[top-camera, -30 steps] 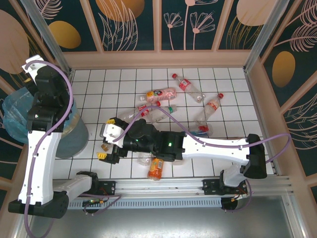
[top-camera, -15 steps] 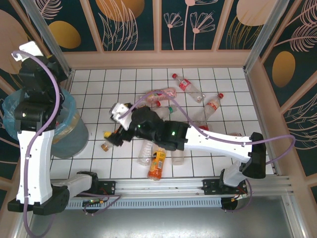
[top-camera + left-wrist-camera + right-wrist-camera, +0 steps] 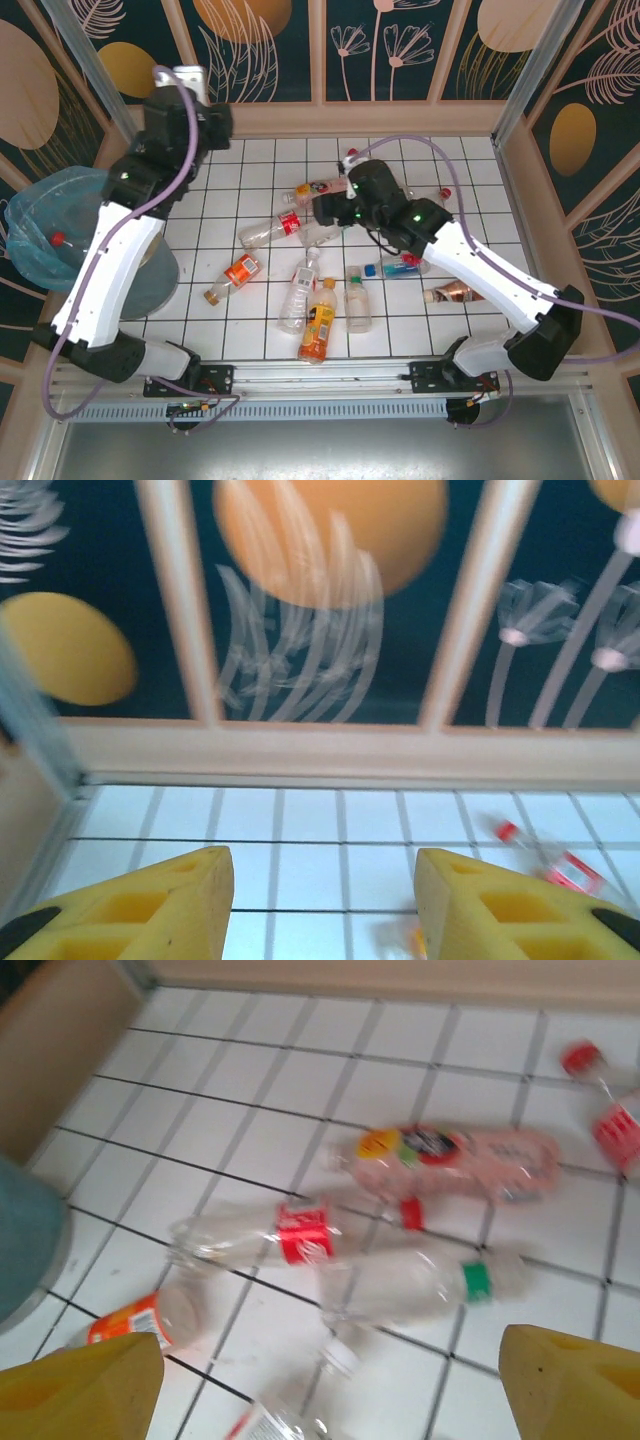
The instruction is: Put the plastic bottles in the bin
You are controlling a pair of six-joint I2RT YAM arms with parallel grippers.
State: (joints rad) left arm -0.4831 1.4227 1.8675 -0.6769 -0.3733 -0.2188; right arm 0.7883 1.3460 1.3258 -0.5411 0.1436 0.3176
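Note:
Several plastic bottles lie scattered on the white tiled table (image 3: 250, 160). Among them are an orange-label bottle (image 3: 240, 270) (image 3: 130, 1322), a clear red-label bottle (image 3: 271, 231) (image 3: 270, 1236), a pink bottle (image 3: 327, 187) (image 3: 455, 1156) and a green-banded bottle (image 3: 420, 1282). The grey bin (image 3: 150, 275) with its blue bag stands at the left, a red cap (image 3: 58, 240) showing inside. My right gripper (image 3: 322, 208) (image 3: 325, 1385) hangs open above the middle bottles, holding nothing. At the back left, my left gripper (image 3: 218, 125) (image 3: 320, 900) is open and empty, facing the back wall.
Nearer the front lie an orange juice bottle (image 3: 318, 331), two clear bottles (image 3: 298, 300) (image 3: 357, 306), a blue-label bottle (image 3: 401, 268) and a brown one (image 3: 455, 293). A red-capped bottle (image 3: 548, 858) (image 3: 612, 1110) lies by the back wall. The walls close the table in.
My left arm swung from over the bin to the table's back left. My right arm drew back from the front left to the middle, uncovering the orange-label bottle.

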